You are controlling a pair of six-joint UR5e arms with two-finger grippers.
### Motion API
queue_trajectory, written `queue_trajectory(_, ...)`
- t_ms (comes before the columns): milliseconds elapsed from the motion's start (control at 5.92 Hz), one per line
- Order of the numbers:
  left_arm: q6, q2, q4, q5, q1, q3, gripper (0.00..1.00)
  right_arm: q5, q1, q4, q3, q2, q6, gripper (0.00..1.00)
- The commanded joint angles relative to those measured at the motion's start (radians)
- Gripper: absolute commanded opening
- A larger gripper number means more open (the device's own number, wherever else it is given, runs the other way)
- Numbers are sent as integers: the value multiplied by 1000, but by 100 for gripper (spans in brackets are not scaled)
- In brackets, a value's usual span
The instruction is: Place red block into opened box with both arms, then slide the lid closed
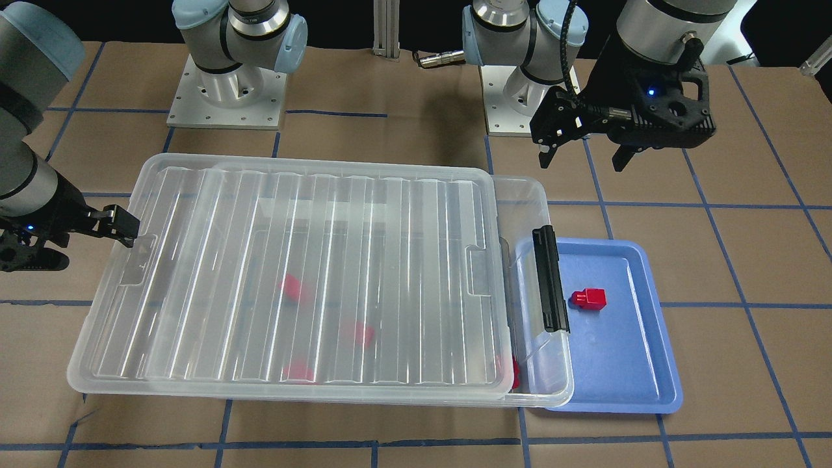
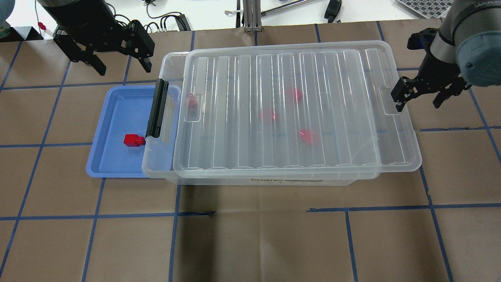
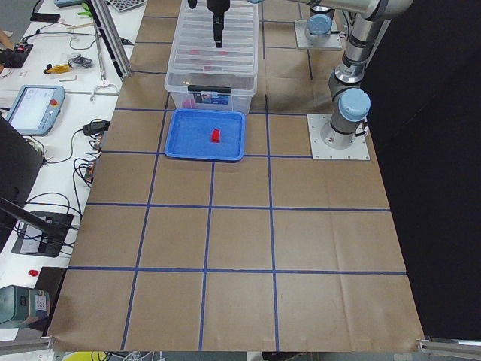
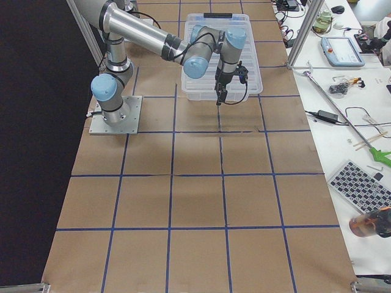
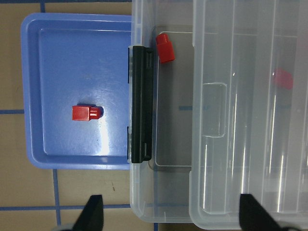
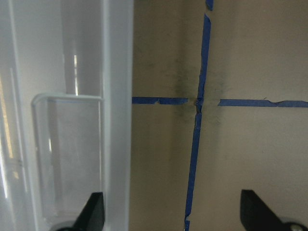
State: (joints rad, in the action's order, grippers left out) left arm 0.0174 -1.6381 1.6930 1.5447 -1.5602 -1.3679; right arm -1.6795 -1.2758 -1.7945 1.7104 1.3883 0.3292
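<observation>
The clear box [image 2: 156, 164] lies across the table with the ribbed lid [image 2: 332, 117] covering most of it. A narrow strip stays uncovered at the black latch bar [image 2: 155, 107]. One red block [image 2: 133, 140] lies on the blue tray [image 2: 113, 117] beside that latch end. Several red blocks show blurred through the lid, and one red block [image 5: 165, 47] sits in the uncovered strip. My left gripper [image 2: 123, 68] hangs open and empty above the table behind the tray. My right gripper [image 2: 417, 105] is open at the lid's far short edge, one finger [image 1: 122, 224] at the handle recess.
The box's latch end overlaps the blue tray's [image 1: 624, 351] edge. Brown paper with blue tape lines covers the table. Both arm bases [image 1: 227, 97] stand behind the box. Benches with cables, a tablet and tools line the near side.
</observation>
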Motion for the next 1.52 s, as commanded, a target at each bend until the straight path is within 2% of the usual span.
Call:
queue_trajectory(0, 1, -9, 5, -2, 3, 13, 99, -5, 39, -3, 0, 0, 49, 100)
queue_trajectory(676, 1, -16, 19, -2, 5, 27, 99, -25, 102, -39, -2, -8, 141, 100)
queue_trajectory(845, 28, -16, 69, -3, 5, 29, 98, -26, 125, -40, -3, -8, 172, 100)
queue_trajectory(1351, 91, -20, 65, -12, 6, 29, 98, -48, 192, -51, -8, -8, 247, 100)
